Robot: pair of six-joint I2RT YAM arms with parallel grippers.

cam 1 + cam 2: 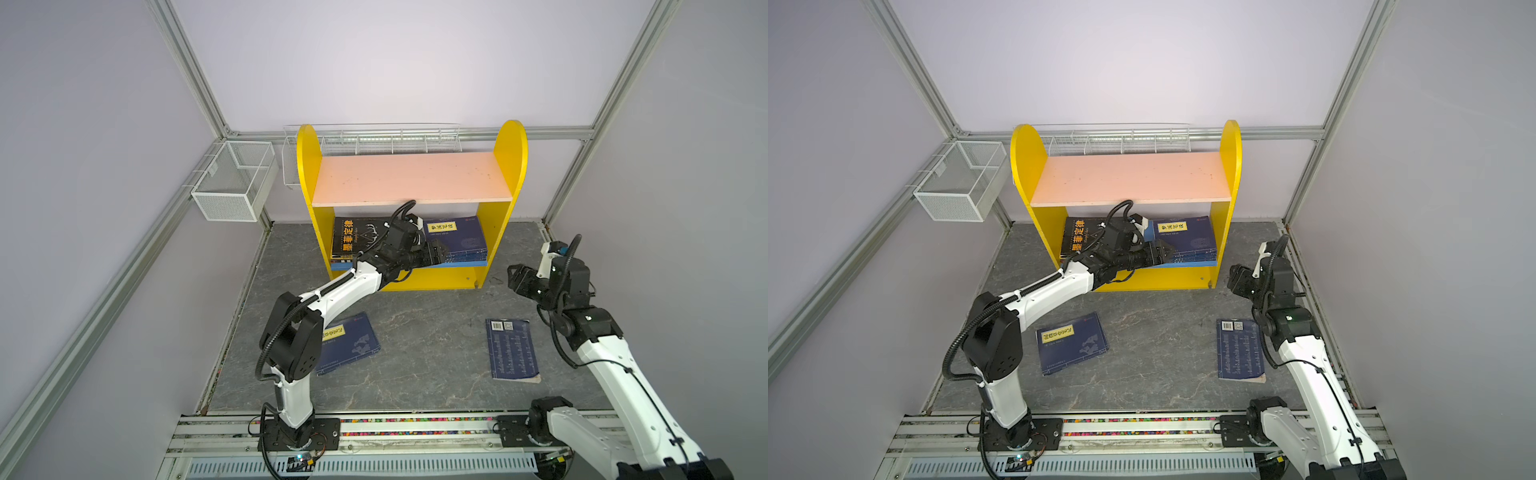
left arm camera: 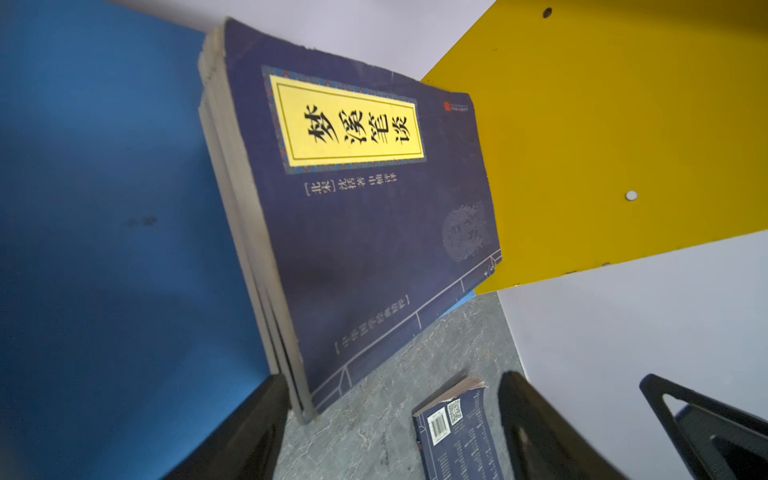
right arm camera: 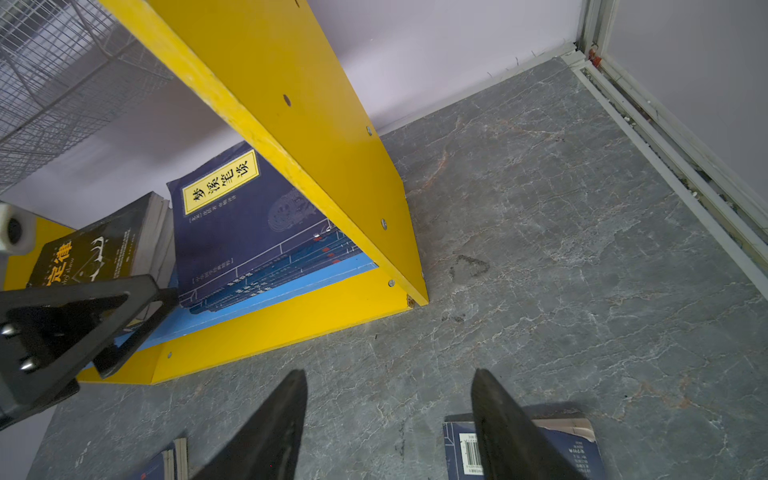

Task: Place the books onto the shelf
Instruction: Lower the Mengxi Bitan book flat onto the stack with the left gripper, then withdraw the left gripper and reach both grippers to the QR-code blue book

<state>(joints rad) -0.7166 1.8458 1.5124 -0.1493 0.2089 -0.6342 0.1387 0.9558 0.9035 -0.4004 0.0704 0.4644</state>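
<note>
Left end effector (image 1: 441, 251), jaws apart, faced the shelved navy stack (image 1: 459, 243); the loose paperback (image 1: 353, 341) behind it appeared light and floppy, best pinched near its spine.

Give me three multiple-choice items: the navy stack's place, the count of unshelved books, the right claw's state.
1. The navy stack lies: A) on the pink board; B) on the blue lower board, beside the right panel of the shelf; C) in the wire basket.
2. Books on the table, outside the shelf: A) two; B) none; C) five.
3. The right claw is: A) shut on a book; B) shut, empty; C) open, empty.
Answers: 1 B, the right wrist view shows it on the blue board. 2 A, a label-up navy book and a barcode-up one in both top views. 3 C, its fingers stand apart, gripping nothing.
</note>
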